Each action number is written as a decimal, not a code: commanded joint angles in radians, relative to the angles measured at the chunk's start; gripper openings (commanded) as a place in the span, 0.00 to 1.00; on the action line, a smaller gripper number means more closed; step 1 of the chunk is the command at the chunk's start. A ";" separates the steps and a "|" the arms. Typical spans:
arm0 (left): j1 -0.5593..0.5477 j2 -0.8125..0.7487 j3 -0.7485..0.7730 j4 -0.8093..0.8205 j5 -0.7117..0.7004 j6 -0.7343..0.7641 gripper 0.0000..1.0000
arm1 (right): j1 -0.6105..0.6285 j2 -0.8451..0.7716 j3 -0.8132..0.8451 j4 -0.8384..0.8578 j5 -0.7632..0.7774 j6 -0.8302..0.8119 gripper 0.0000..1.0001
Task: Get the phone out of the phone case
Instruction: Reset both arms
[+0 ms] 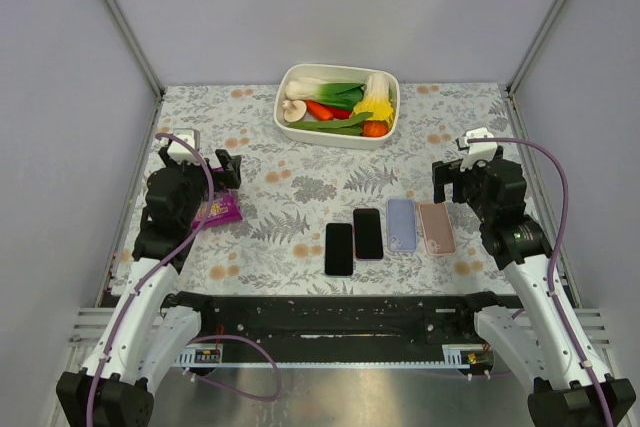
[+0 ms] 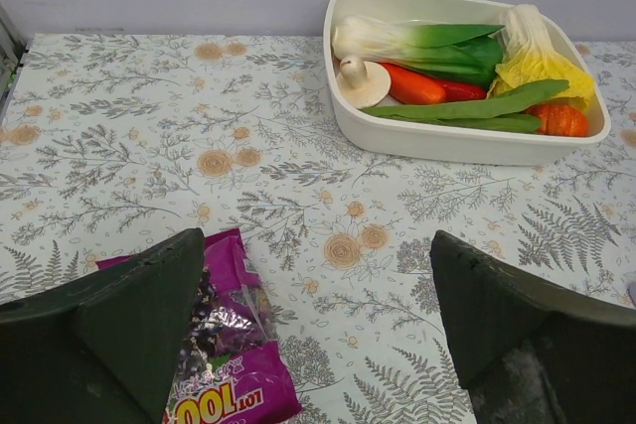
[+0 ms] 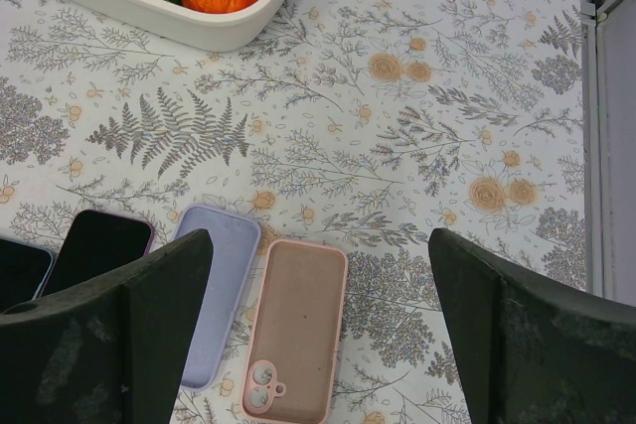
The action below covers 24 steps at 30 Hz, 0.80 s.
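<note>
The floral-print tablecloth point(image 1: 300, 162) carries a white oblong tray of toy vegetables point(image 1: 337, 140) at its far side. The left gripper point(image 1: 228, 169) and the right gripper point(image 1: 443, 179) both hover with jaws spread wide, holding nothing. Near the middle of the table the black phone in a thin pink-rimmed case point(image 1: 368, 233) lies flat, screen up. It sits between a bare black phone point(image 1: 339, 248) and an empty lavender case point(image 1: 402, 224), with a pink empty case point(image 1: 436, 228) beyond. A purple snack packet point(image 1: 218, 211) lies to the left.
</note>
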 commanded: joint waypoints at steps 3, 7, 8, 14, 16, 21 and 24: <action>0.009 -0.014 -0.006 0.068 0.019 -0.010 0.99 | 0.007 -0.004 0.002 0.027 -0.006 0.008 0.99; 0.009 -0.015 -0.008 0.068 0.019 -0.007 0.99 | 0.007 -0.004 0.002 0.027 -0.006 0.008 1.00; 0.009 -0.015 -0.009 0.066 0.019 -0.007 0.99 | 0.007 -0.004 0.002 0.025 -0.005 0.006 1.00; 0.009 -0.012 -0.011 0.068 0.029 -0.009 0.99 | 0.005 -0.007 0.002 0.027 -0.002 0.005 1.00; 0.011 -0.012 -0.012 0.069 0.026 -0.006 0.99 | 0.007 -0.007 0.002 0.025 -0.002 0.005 0.99; 0.011 -0.011 -0.012 0.073 0.027 -0.007 0.99 | 0.005 -0.006 0.003 0.025 0.001 0.005 0.99; 0.009 -0.012 -0.011 0.071 0.027 -0.007 0.99 | 0.005 -0.006 0.003 0.027 0.001 0.006 0.99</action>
